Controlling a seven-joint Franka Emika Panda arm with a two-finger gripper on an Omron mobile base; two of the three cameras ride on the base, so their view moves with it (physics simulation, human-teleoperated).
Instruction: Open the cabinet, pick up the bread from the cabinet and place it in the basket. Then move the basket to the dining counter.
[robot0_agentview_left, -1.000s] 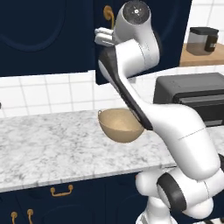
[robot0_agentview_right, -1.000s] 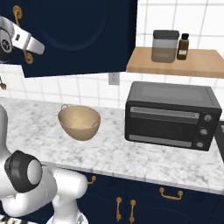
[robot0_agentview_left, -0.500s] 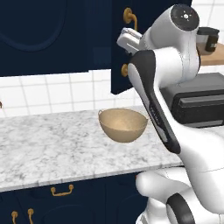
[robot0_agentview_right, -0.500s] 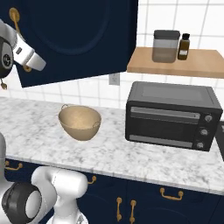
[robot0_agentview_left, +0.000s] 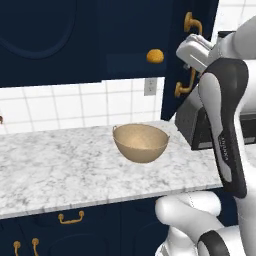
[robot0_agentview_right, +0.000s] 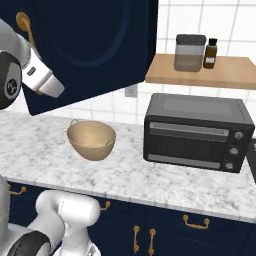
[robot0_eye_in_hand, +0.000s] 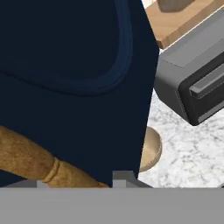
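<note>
Though no lettering can be read on the jar (robot0_agentview_right: 189, 52) or bottle (robot0_agentview_right: 210, 53) on the wooden shelf (robot0_agentview_right: 200, 72), the marble table (robot0_agentview_left: 60, 170) carries the basket (robot0_agentview_left: 140, 142) beside a black toaster oven (robot0_agentview_right: 195, 131). The bread (robot0_agentview_left: 155, 56) sits inside the cabinet (robot0_agentview_left: 50, 40), its door (robot0_agentview_right: 90, 50) swung open. The claw (robot0_eye_in_hand: 83, 181) is at the brass handle (robot0_eye_in_hand: 30, 162); I cannot tell its grip.

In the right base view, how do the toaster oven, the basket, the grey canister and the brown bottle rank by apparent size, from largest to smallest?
1. Toaster oven, clearly the largest.
2. Basket.
3. Grey canister.
4. Brown bottle, the smallest.
The canister and bottle stand farther back on the shelf, so they may look somewhat smaller than they are.
</note>
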